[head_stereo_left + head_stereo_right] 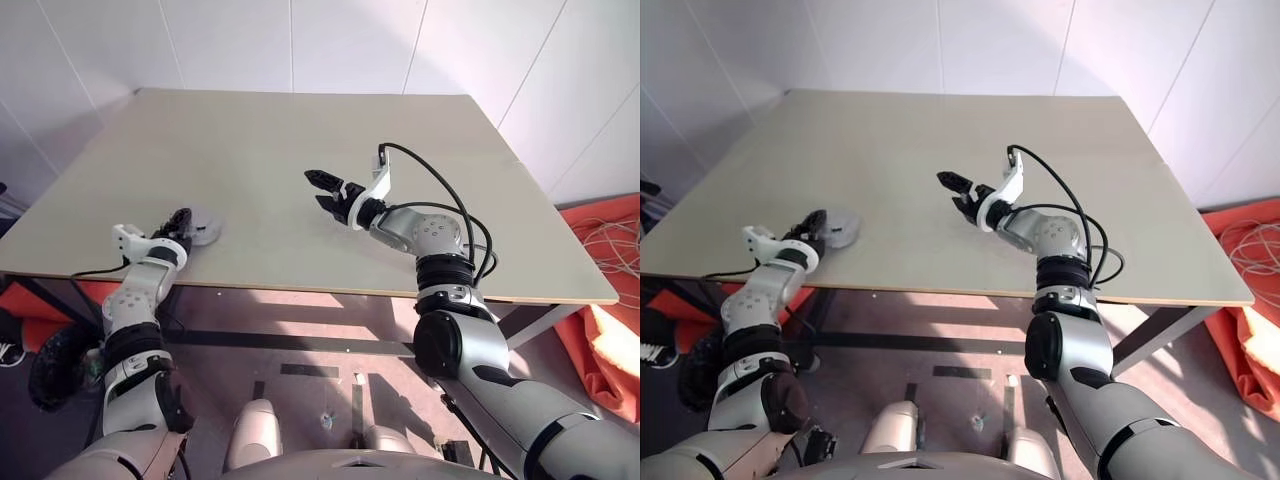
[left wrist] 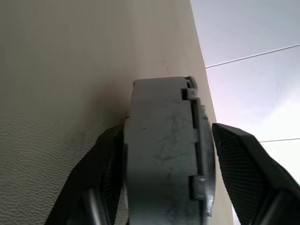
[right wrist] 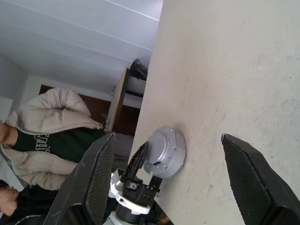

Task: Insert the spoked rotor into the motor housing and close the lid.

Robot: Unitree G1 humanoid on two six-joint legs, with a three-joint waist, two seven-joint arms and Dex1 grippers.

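The left side of the lid (image 1: 203, 229) is covered by the left gripper (image 1: 181, 225) in the head views. The motor housing's (image 2: 164, 154) lower part is cut off in the left wrist view. Contact between the fingers (image 2: 243, 173) and the housing cannot be resolved.

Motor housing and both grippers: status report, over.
Left gripper at the motor housing, lid on, fingers apart, one pad clear of its side. Right gripper open, empty, above mid-table. Nothing in the way.
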